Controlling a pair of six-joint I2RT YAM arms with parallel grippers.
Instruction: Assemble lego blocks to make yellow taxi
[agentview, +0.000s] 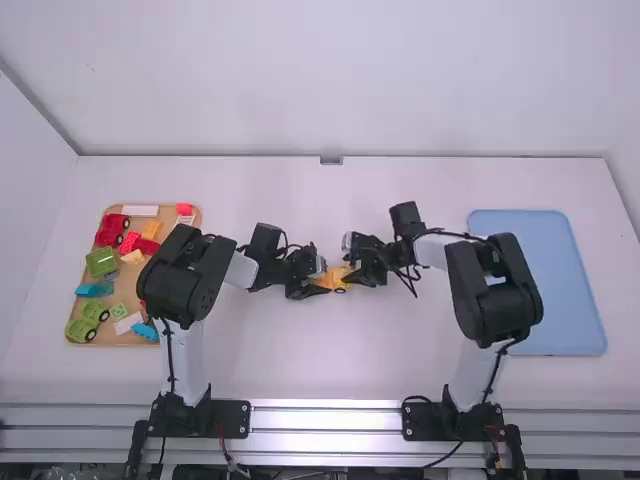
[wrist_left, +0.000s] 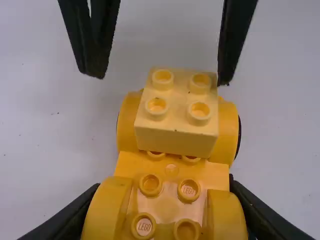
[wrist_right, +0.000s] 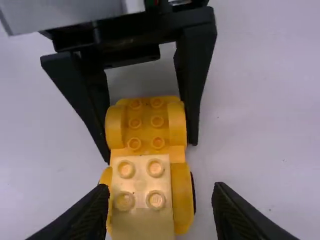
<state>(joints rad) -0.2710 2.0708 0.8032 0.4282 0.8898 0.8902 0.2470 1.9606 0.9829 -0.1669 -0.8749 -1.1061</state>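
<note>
Centrally, yellow car base between the two arms at the tabletop, pale yellow block seated on one end. Left gripper clenched on the base's other end. Right gripper released, fingers parted at the block's end. Outward: tan tray of bricks left, blue tray right.

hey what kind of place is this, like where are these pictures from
Probably a robotics lab: a left arm and a right arm stand at the edge of a white table, and a tray of toy blocks sits on it.
</note>
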